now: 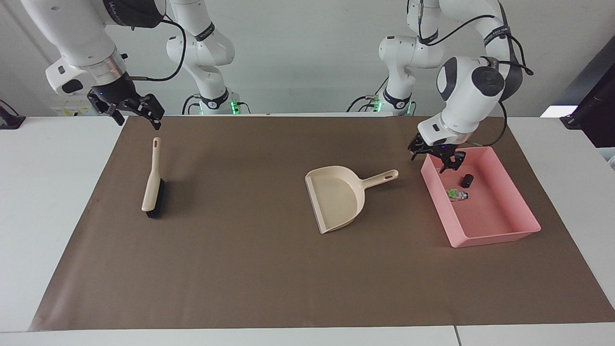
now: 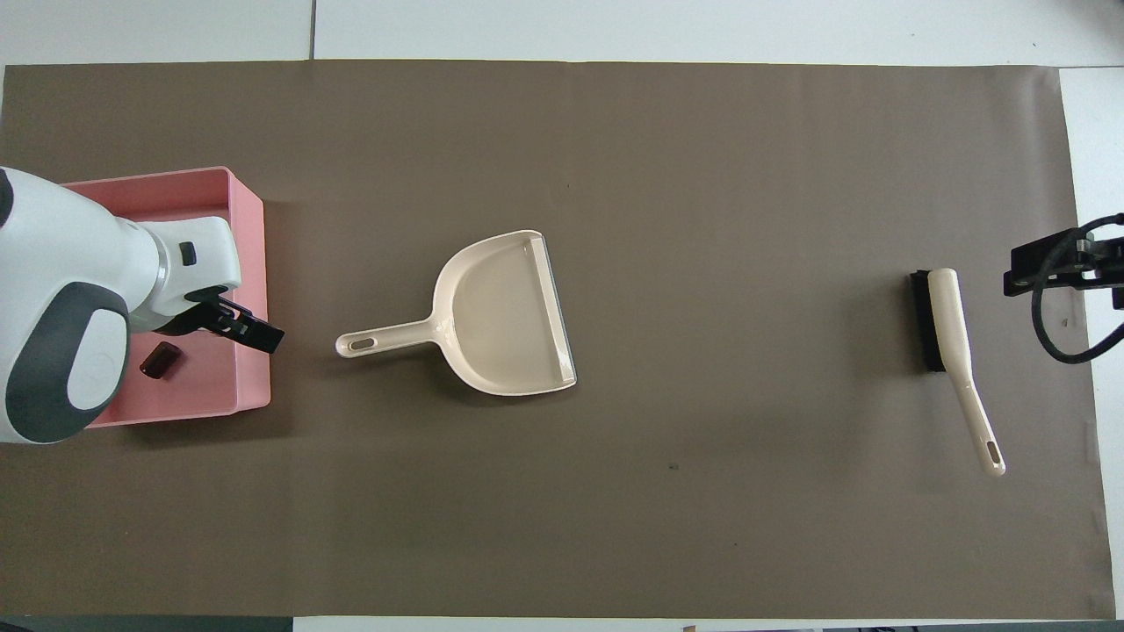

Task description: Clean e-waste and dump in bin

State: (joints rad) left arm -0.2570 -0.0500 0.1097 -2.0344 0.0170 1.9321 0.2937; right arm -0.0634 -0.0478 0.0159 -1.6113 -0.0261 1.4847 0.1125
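The pink bin [image 1: 499, 226] is sitting on the brown mat [image 1: 250, 269] toward the left arm's end of the table, and both pieces of e-waste are lying inside it: the dark stubby cylinder [image 1: 466, 180] and, just beside it and farther from the robots, the white-grey component [image 1: 457, 194] with green and orange marks. In the overhead view only the cylinder [image 2: 162, 360] is showing; the arm is covering the component. The left gripper [image 1: 438, 156] is hanging in the air over the bin's wall nearest the dustpan, holding nothing, its fingers standing apart. The beige dustpan [image 1: 336, 202] is lying flat on the mat beside the bin, its handle pointing toward the bin and clear of the gripper. The right gripper [image 1: 129, 109] is waiting in the air over the mat's edge off to the side of the brush's head, fingers apart and empty. The brush is lying on the mat toward the right arm's end.
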